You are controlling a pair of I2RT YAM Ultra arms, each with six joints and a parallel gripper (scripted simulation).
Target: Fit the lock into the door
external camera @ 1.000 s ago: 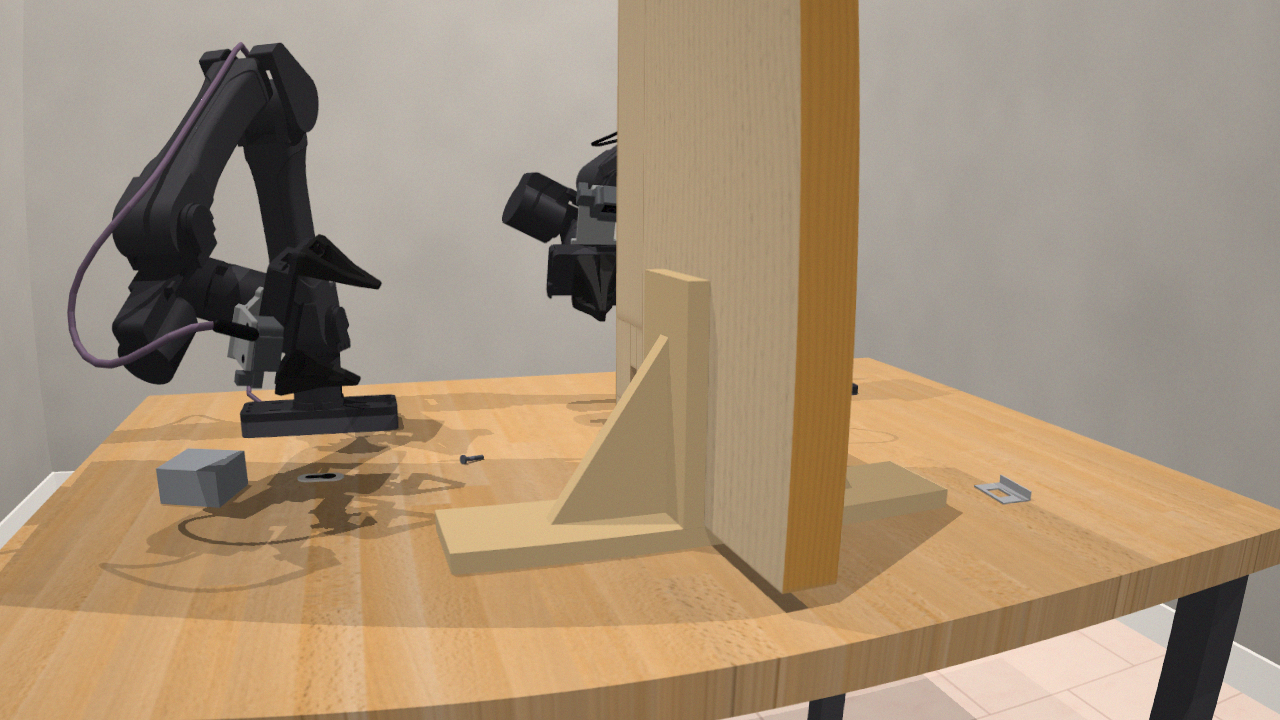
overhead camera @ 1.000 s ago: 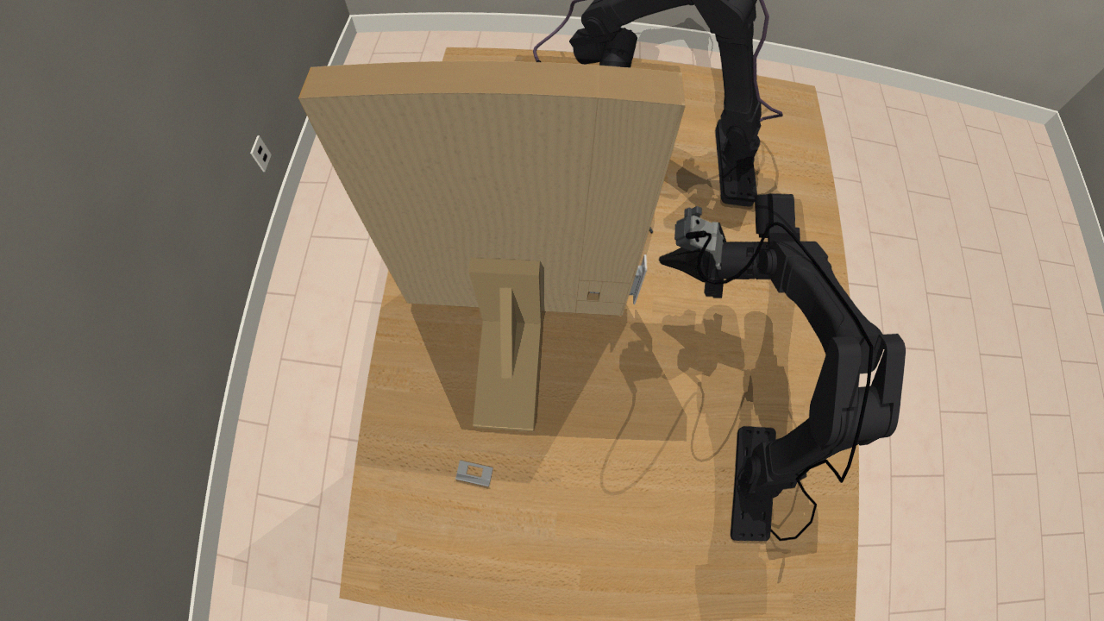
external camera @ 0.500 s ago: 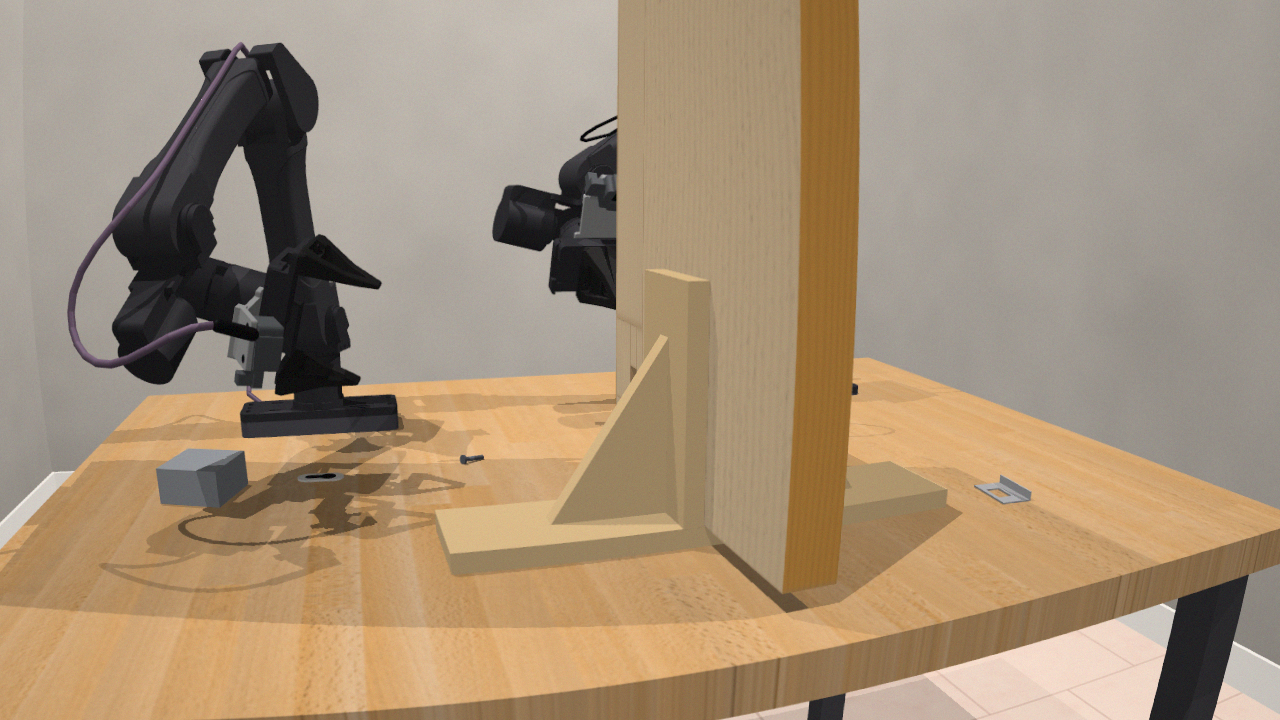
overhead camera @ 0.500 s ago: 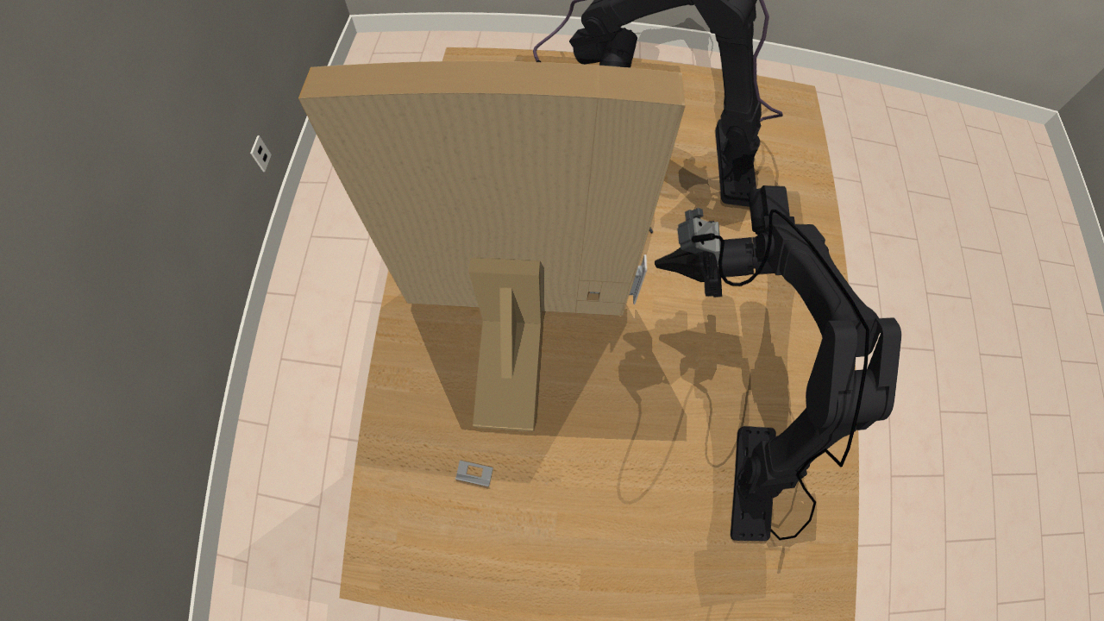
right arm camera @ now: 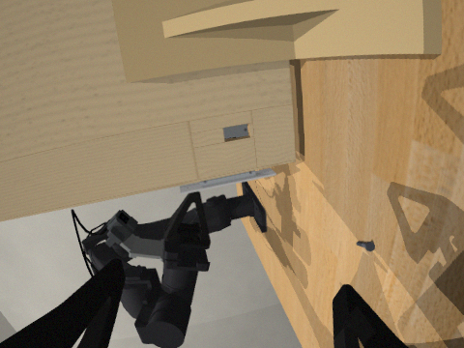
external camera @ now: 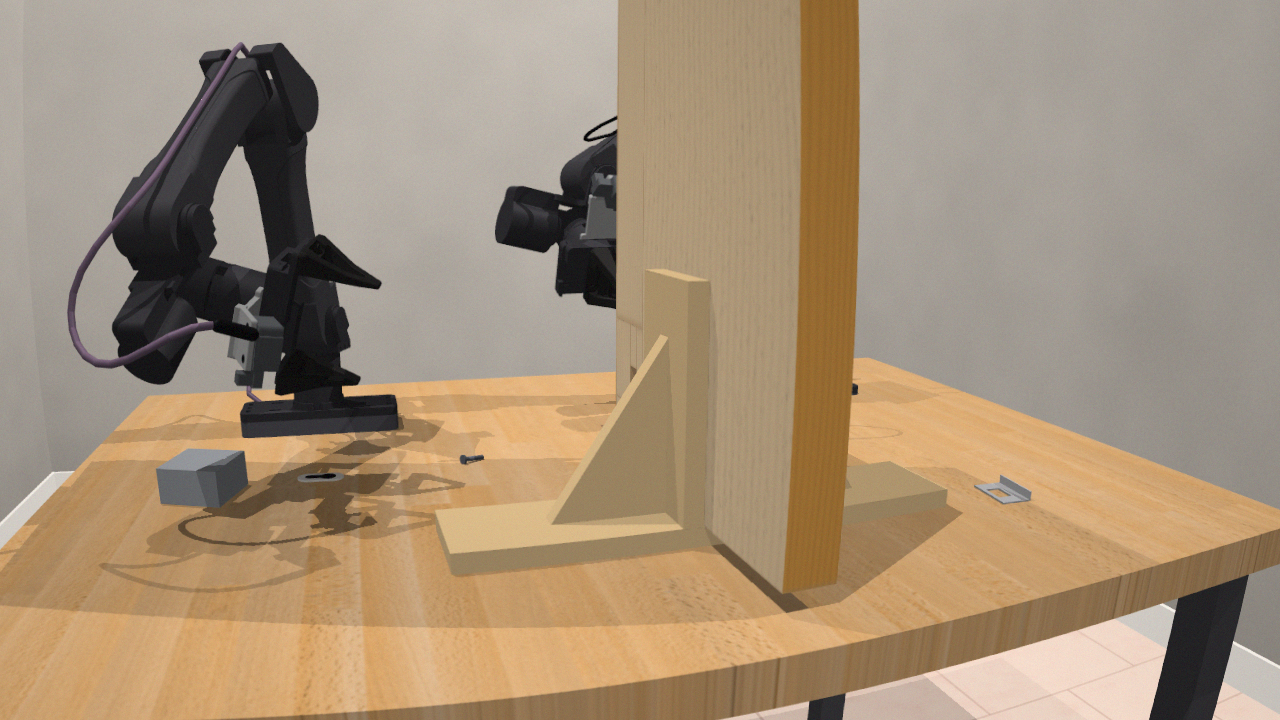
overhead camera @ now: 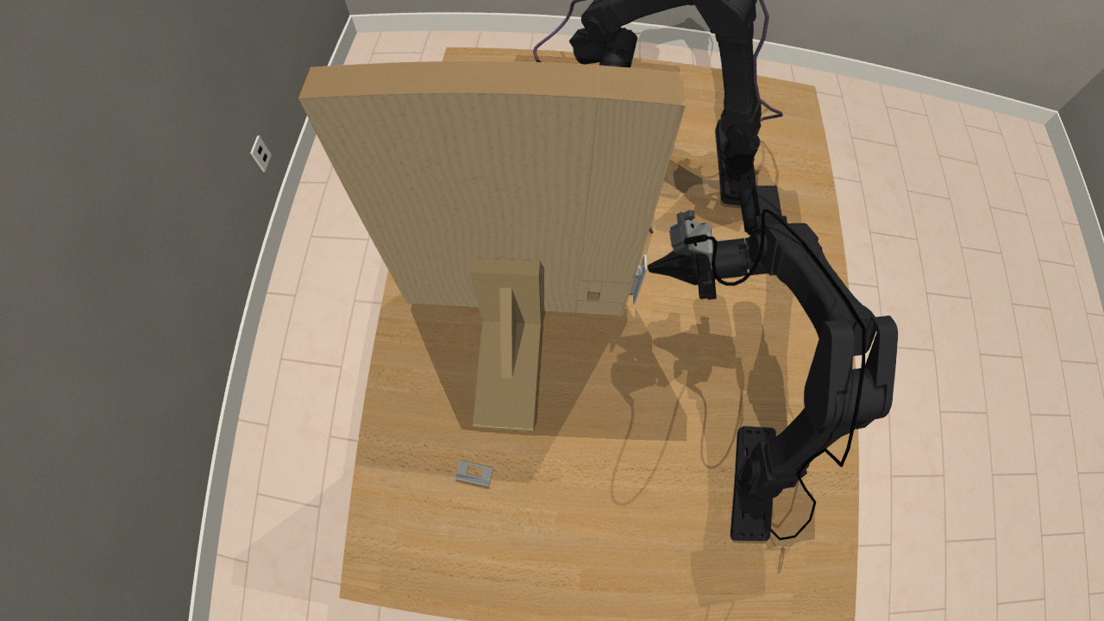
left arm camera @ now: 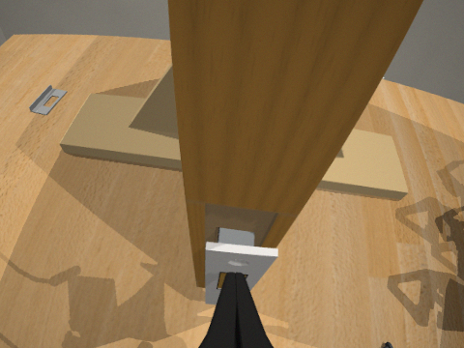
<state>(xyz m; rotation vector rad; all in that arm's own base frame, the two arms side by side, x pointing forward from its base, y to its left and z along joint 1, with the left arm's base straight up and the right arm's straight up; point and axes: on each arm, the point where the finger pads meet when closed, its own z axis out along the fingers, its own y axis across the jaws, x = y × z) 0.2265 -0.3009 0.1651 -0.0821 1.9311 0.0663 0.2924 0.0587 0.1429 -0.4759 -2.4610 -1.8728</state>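
Lock (overhead camera: 638, 279) (left arm camera: 242, 256) (right arm camera: 229, 180): partly in the door's (overhead camera: 493, 192) (external camera: 716, 223) (left arm camera: 271, 97) (right arm camera: 97, 97) edge, plate proud, seating unfinished.
Left pincer (overhead camera: 650, 267) (left arm camera: 236, 275): closed, empty, at the plate's three o'clock from above, presumably for pushing.
Right pincer (external camera: 371, 331) (right arm camera: 232, 275): open, empty, apparently spare.

We see open air between the right gripper's fingers and the door face (right arm camera: 145, 140); the triangular-braced door stand (right arm camera: 358, 34) blocks one side, while a bolt (right arm camera: 365, 245) seemingly lies low beneath.
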